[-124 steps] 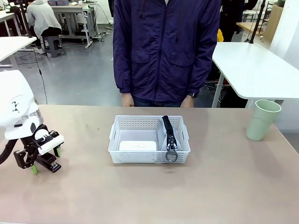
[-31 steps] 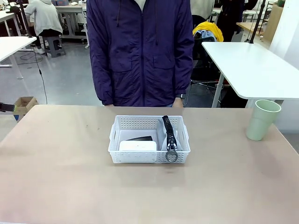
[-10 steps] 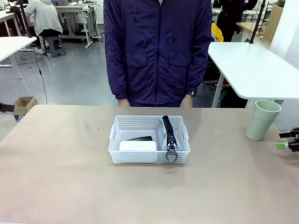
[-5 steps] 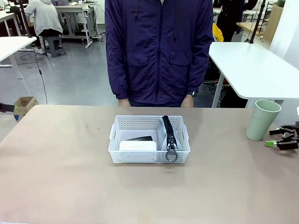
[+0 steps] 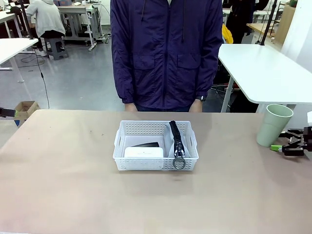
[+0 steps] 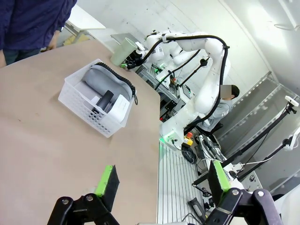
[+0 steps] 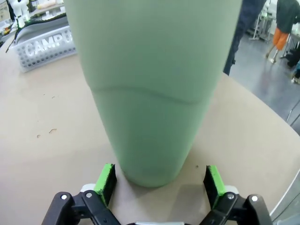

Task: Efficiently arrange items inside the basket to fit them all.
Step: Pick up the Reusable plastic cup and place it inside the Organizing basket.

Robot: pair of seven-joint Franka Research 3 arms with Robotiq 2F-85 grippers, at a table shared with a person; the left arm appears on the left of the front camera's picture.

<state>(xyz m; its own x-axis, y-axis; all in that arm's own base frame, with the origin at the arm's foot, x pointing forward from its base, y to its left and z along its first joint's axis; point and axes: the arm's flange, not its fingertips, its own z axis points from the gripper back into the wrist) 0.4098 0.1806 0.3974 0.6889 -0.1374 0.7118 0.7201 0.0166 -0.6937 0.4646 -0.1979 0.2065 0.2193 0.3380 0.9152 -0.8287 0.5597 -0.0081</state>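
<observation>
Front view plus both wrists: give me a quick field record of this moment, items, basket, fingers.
basket: white lattice basket mid-table, in front of the person
in basket: small white box at the near left, black stapler behind it, grey pouch on the right, ring over the near rim
outside basket: pale green cup, upright at the table's right
right gripper: fingers open, either side of the cup's base, not closed on it
left gripper: fingers open, holding nothing, off the table's left edge
</observation>
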